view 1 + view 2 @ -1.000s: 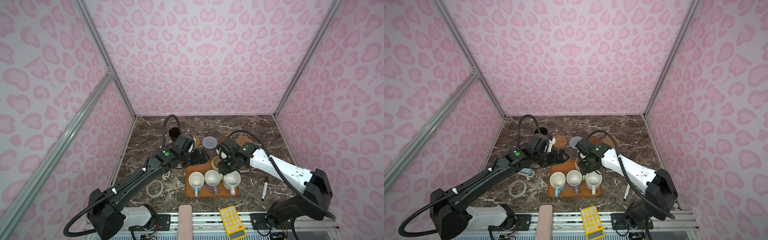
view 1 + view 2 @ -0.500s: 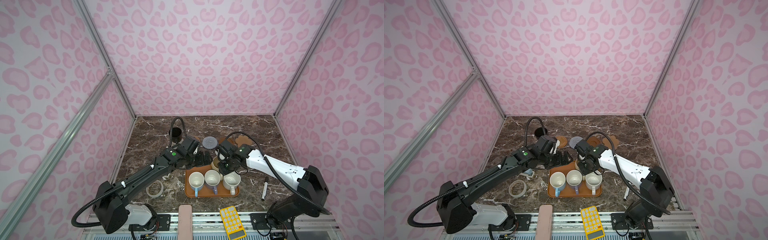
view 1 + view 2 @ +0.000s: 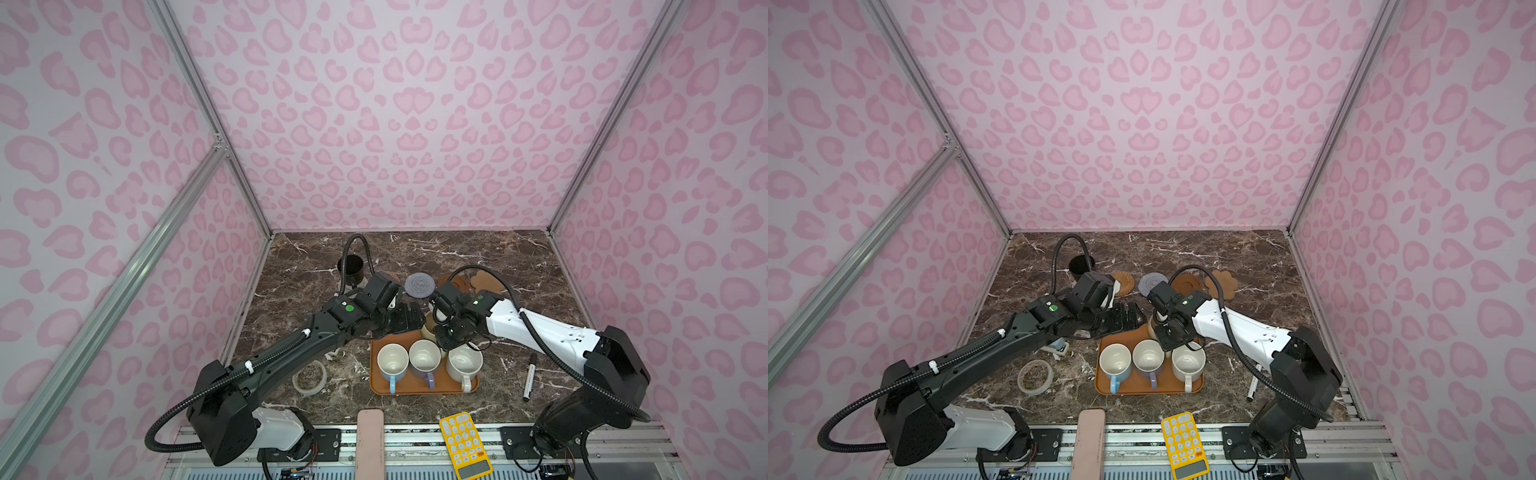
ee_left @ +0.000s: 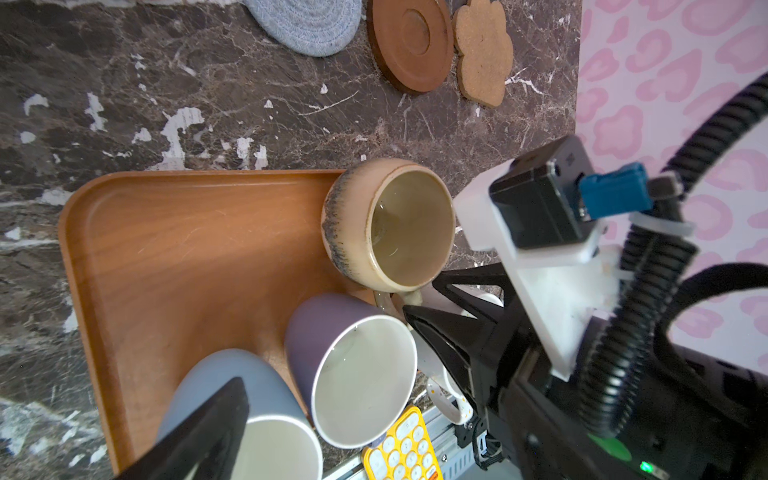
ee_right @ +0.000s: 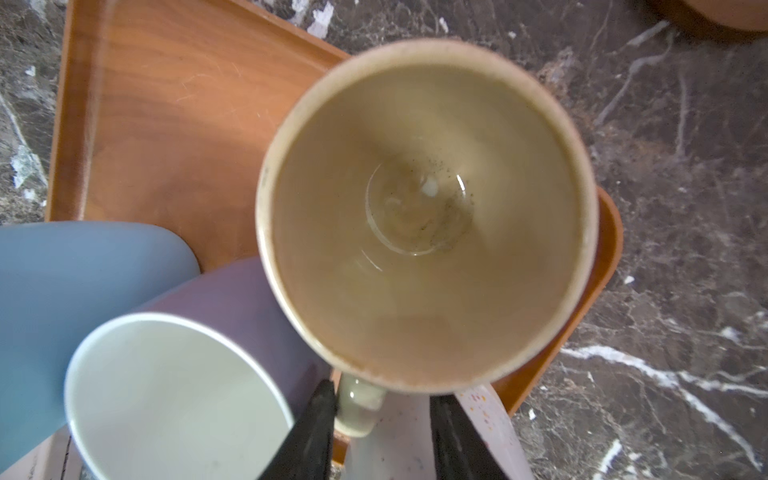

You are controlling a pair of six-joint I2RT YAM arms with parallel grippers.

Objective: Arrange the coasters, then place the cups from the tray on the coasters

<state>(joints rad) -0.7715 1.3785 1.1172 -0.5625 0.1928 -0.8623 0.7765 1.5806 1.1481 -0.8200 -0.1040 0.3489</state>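
Note:
The orange-brown tray holds a light blue cup, a lavender cup and a speckled white cup in a row. A cream-yellow cup stands at its far right corner. My right gripper straddles that cup's handle: one finger touches it, the other stands apart. My left gripper hovers wide open over the tray's far left part, holding nothing. A black cup stands far left. Behind lie the rattan, light blue crocheted, brown disc and paw coasters.
A translucent tape ring lies left of the tray and a marker lies to its right. A yellow calculator and a pink bar sit at the front edge. Pink walls close in the table on three sides.
My right gripper's jaws have narrowed around the cream-yellow cup's handle. The left arm has swung a little right, toward the tray, still open.

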